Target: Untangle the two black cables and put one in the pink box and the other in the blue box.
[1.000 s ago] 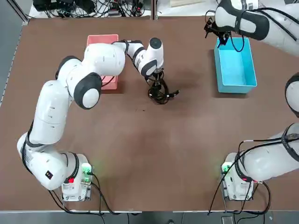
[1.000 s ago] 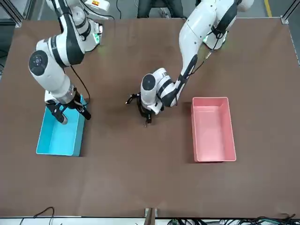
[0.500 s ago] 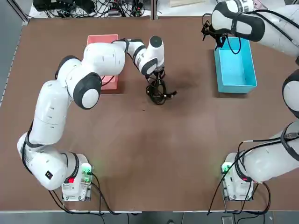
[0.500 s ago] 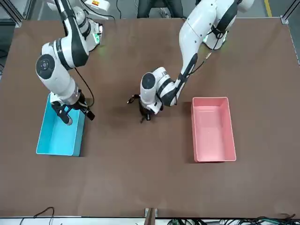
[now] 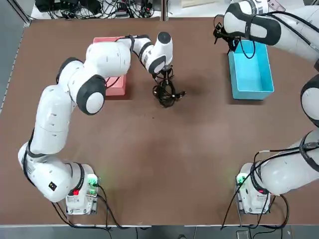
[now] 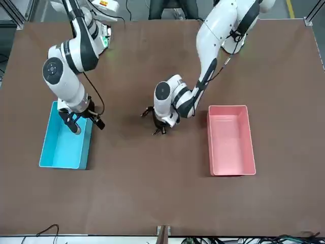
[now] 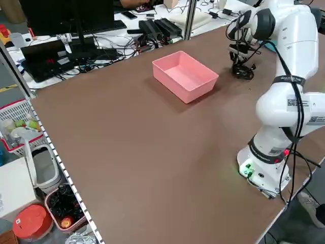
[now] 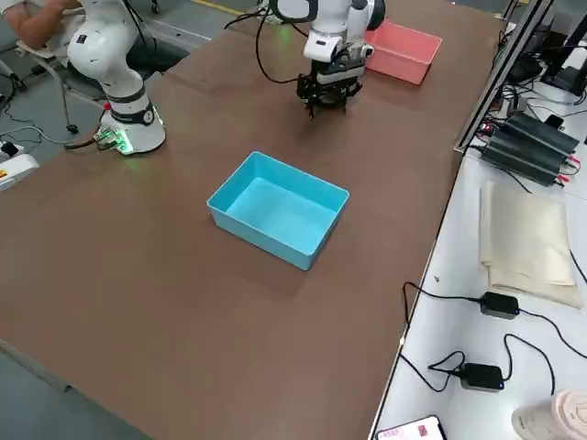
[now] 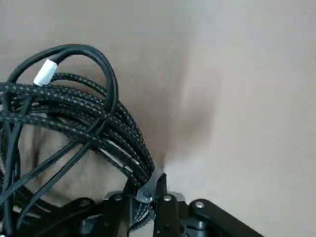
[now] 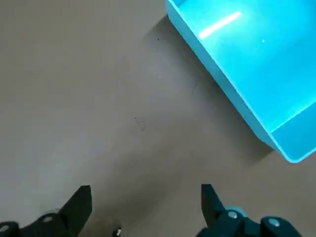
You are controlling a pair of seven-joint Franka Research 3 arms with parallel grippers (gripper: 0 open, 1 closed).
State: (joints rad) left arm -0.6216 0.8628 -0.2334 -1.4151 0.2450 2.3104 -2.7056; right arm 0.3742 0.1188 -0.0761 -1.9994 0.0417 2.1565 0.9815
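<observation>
The two black cables [image 5: 167,93] lie tangled in one bundle on the table between the boxes. My left gripper [image 5: 167,74] is shut on the bundle's far edge. In the left wrist view its fingertips [image 9: 160,183] pinch braided strands, and a smooth cable [image 9: 74,49] with a white tag loops past them. The pink box [image 6: 231,140] sits just left of the bundle, partly hidden under my left arm in the top view. The blue box [image 5: 250,69] stands to the right. My right gripper [image 10: 145,207] hovers open above bare table off the blue box's [image 10: 256,64] far left corner.
Loose wires and power bricks [image 8: 500,307] lie on a white bench beyond the table's far edge. Both arm bases [image 5: 82,196] with their wires stand at the near edge. Brown table surface [image 5: 164,159] stretches between the bases and the cables.
My left gripper has shut on the cable bundle and drawn it a little toward the far side. My right gripper has shifted slightly left, off the blue box's corner.
</observation>
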